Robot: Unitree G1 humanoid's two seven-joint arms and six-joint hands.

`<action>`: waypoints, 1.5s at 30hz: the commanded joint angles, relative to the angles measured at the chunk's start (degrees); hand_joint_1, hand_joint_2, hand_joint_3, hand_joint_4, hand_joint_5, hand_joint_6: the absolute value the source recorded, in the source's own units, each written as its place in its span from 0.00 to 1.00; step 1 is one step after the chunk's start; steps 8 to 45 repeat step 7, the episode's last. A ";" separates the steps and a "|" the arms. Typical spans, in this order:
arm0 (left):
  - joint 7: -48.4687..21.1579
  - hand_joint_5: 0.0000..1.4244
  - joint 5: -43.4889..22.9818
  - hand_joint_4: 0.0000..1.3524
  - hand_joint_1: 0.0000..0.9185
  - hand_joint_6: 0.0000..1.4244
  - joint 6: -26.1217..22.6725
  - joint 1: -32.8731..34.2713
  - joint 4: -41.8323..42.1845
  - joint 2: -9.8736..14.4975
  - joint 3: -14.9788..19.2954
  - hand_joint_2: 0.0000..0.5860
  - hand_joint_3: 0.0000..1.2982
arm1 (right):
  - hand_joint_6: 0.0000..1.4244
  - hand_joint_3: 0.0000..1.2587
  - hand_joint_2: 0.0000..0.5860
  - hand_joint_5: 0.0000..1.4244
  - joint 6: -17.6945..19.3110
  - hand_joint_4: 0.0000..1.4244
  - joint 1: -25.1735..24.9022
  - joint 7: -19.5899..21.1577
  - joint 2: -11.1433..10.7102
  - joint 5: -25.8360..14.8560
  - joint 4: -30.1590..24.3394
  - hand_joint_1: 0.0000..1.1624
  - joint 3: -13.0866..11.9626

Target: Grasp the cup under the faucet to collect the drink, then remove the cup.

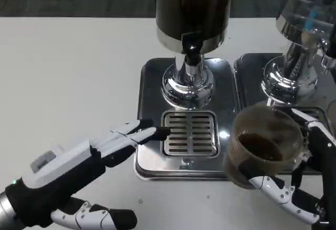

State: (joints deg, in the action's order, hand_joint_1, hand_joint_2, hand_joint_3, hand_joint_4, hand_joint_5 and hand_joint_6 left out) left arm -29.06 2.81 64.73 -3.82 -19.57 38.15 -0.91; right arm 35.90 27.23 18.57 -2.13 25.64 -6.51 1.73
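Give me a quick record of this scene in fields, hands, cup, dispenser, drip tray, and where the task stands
left hand: holds nothing, fingertips reach to the drip grate's left edge
right hand: holds the cup from the right
cup: clear, dark drink inside, right of the grate, away from the faucet
dispenser: dark drink, faucet above the grate
drip grate: bare, set in the steel tray
second dispenser: at right
task: cup filled and removed
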 commanded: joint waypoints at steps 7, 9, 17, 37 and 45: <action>0.90 0.00 -0.58 0.00 0.00 0.02 -0.28 -0.29 0.65 0.11 -0.10 0.18 0.05 | 0.89 0.58 0.35 0.67 2.07 0.56 -0.65 0.86 0.37 -1.02 -2.22 0.63 -0.23; 0.90 0.00 -0.58 0.00 0.00 0.02 -0.28 -0.29 0.65 0.11 -0.10 0.18 0.05 | 0.89 0.58 0.35 0.67 2.07 0.56 -0.65 0.86 0.37 -1.02 -2.22 0.63 -0.23; 0.90 0.00 -0.58 0.00 0.00 0.02 -0.28 -0.29 0.65 0.11 -0.10 0.18 0.05 | 0.89 0.58 0.35 0.67 2.07 0.56 -0.65 0.86 0.37 -1.02 -2.22 0.63 -0.23; 0.90 0.00 -0.58 0.00 0.00 0.02 -0.28 -0.29 0.65 0.11 -0.10 0.18 0.05 | 0.89 0.58 0.35 0.67 2.07 0.56 -0.65 0.86 0.37 -1.02 -2.22 0.63 -0.23; 0.90 0.00 -0.58 0.00 0.00 0.02 -0.28 -0.29 0.65 0.11 -0.10 0.18 0.05 | 0.89 0.58 0.35 0.67 2.07 0.56 -0.65 0.86 0.37 -1.02 -2.22 0.63 -0.23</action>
